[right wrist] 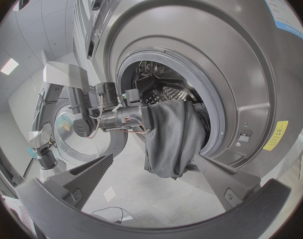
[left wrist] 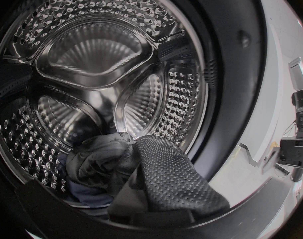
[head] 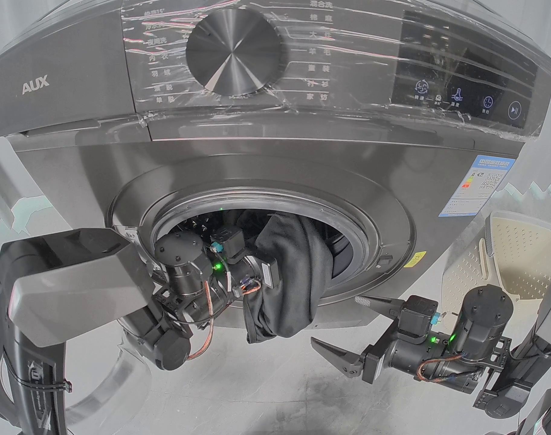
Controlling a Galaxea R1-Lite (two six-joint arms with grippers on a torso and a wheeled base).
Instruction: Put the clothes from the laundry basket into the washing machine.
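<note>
The washing machine (head: pixel 275 152) stands with its round opening (head: pixel 257 212) uncovered. My left gripper (left wrist: pixel 135 146) is at the mouth of the steel drum (left wrist: pixel 91 57), shut on a dark garment (head: pixel 293 279). That garment drapes over the gripper and hangs down over the lower rim of the opening (right wrist: pixel 174 136). Part of it, or other dark clothes, lies bunched on the drum floor (left wrist: pixel 91 163). My right gripper (head: pixel 336 320) is open and holds nothing, low in front of the machine, below and to the right of the hanging cloth. The cream laundry basket (head: pixel 523 255) stands to the right.
The machine's door (head: pixel 106 382) is swung open to the left, behind my left arm. Grey floor (head: pixel 275 388) lies in front of the machine. A yellow sticker (right wrist: pixel 275 135) and the door latch (right wrist: pixel 244 137) sit right of the opening.
</note>
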